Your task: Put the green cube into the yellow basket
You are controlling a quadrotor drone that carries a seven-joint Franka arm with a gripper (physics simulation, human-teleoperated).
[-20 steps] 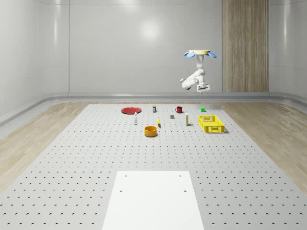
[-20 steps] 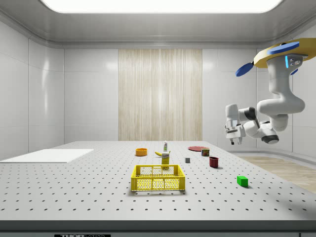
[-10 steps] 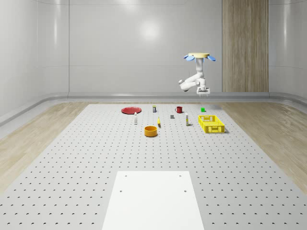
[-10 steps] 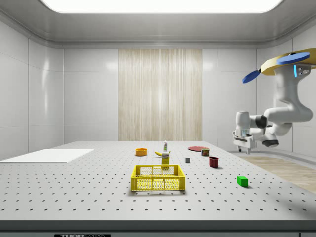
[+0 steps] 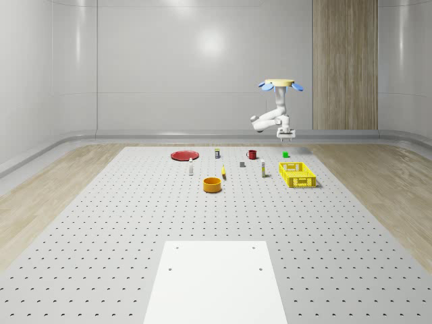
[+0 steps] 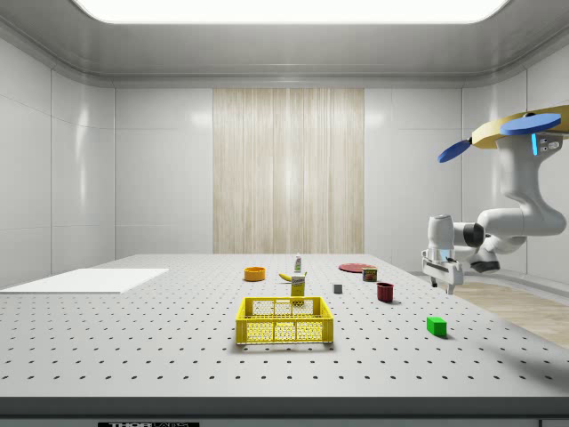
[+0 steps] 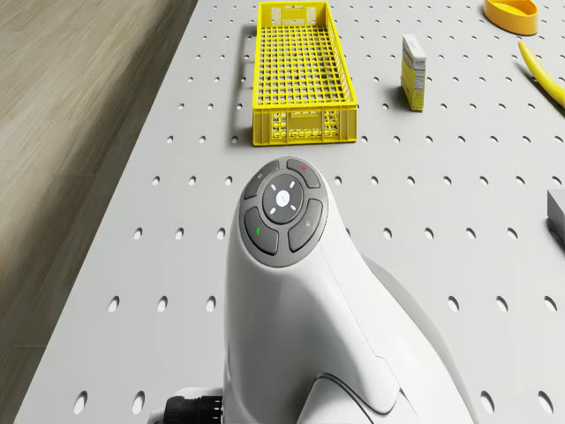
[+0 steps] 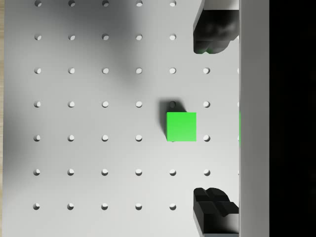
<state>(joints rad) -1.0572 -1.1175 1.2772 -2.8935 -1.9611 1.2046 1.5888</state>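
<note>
Wrist view: green cube (image 8: 181, 126) flat on perforated desk (image 8: 98, 148), roughly midway betw two dark fingertips (image 8: 212, 37) that stand wide apart, nothing held; cube offset a bit from the line joining the tips. Side view: drone (image 6: 520, 133) hovering high over desk's far-right part, arm bent down-and-forward, claw (image 6: 442, 274) pointing downward, above cube (image 6: 436, 326) w/ clear air betw them. Whole-scene view: cube (image 5: 285, 154) just behind yellow basket (image 5: 298, 174), near but not touching; drone (image 5: 281, 85) above that spot. Drone view: basket (image 7: 300, 66) ahead of arm's wrist housing, open top, lattice walls. Handling, as judgement: looks like small rigid block, prob light, no give, not fragile; flat smooth faces, so could slip or twist if pinched on corners or edges. Best hold: two opposite vertical faces, pads square to them, centred on cube, low enough for full pad contact but clear of desk. Faces look aligned w/ hole grid, tips already on either side, so little wrist turn likely needed, mainly a small centring shift then straight descent. Short carry to basket; low wall to clear.
</note>
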